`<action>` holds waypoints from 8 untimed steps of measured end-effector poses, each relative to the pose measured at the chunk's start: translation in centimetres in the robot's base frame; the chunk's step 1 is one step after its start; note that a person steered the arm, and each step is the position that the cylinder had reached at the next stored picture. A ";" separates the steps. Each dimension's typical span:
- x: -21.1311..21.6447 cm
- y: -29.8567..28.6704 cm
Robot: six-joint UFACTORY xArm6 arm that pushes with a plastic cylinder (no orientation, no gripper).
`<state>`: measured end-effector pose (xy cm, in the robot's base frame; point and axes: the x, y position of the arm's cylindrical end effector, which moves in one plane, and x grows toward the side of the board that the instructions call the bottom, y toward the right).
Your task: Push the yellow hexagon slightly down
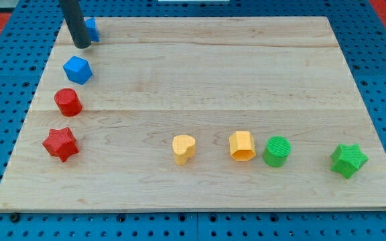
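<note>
The yellow hexagon (242, 146) stands on the wooden board (206, 80) in the lower middle-right. A yellow heart (183, 148) lies to its left and a green cylinder (277, 151) close to its right. My tip (82, 45) is at the view's top left, far from the yellow hexagon. It stands just left of a blue block (92, 29) that the rod partly hides, and above a blue cube (78, 69).
A red cylinder (68, 102) and a red star (60, 144) stand along the board's left side. A green star (348, 161) is at the lower right. The board lies on a blue perforated surface (5, 100).
</note>
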<state>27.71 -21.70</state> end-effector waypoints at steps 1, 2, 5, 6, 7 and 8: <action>2.1 7.2; 8.0 11.7; 18.7 25.6; 22.8 25.7; 24.0 25.7; 22.3 25.7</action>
<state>50.00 3.99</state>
